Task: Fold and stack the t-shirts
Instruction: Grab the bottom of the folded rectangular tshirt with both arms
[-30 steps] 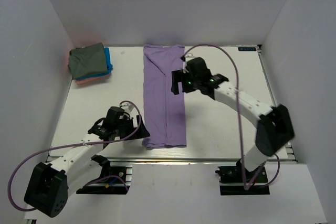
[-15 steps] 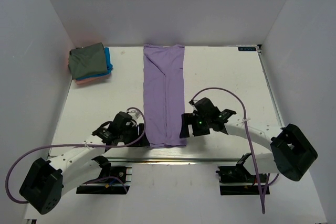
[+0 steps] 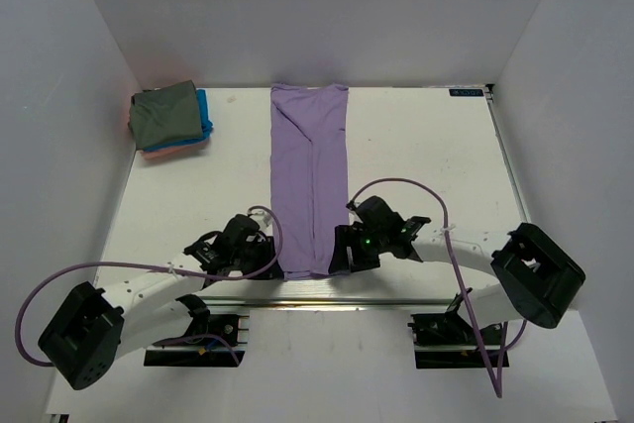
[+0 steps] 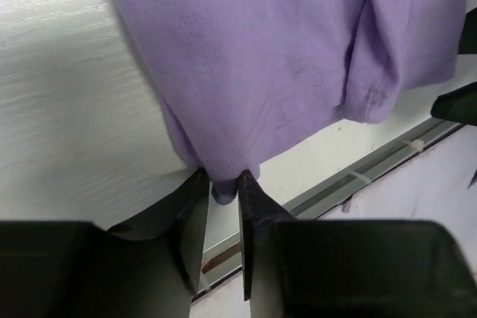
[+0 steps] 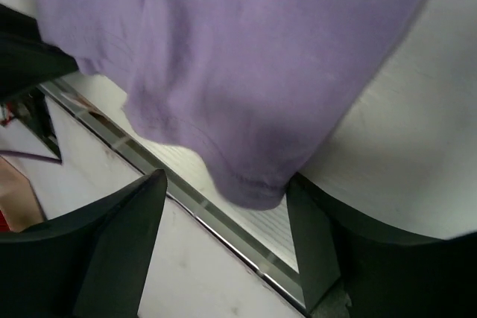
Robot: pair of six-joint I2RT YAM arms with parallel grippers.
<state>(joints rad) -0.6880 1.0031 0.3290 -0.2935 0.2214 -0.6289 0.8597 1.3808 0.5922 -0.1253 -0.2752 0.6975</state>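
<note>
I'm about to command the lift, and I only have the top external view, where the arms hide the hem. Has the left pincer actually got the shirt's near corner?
Observer: Yes. The left wrist view shows the left pincer shut on the near-left corner of the lavender shirt, with cloth pinched between its tips.
Operator: And the right one?
Observer: Not yet. In the right wrist view the right pincer is wide open, with the near-right hem corner lying between its fingers, unpinched.
</note>
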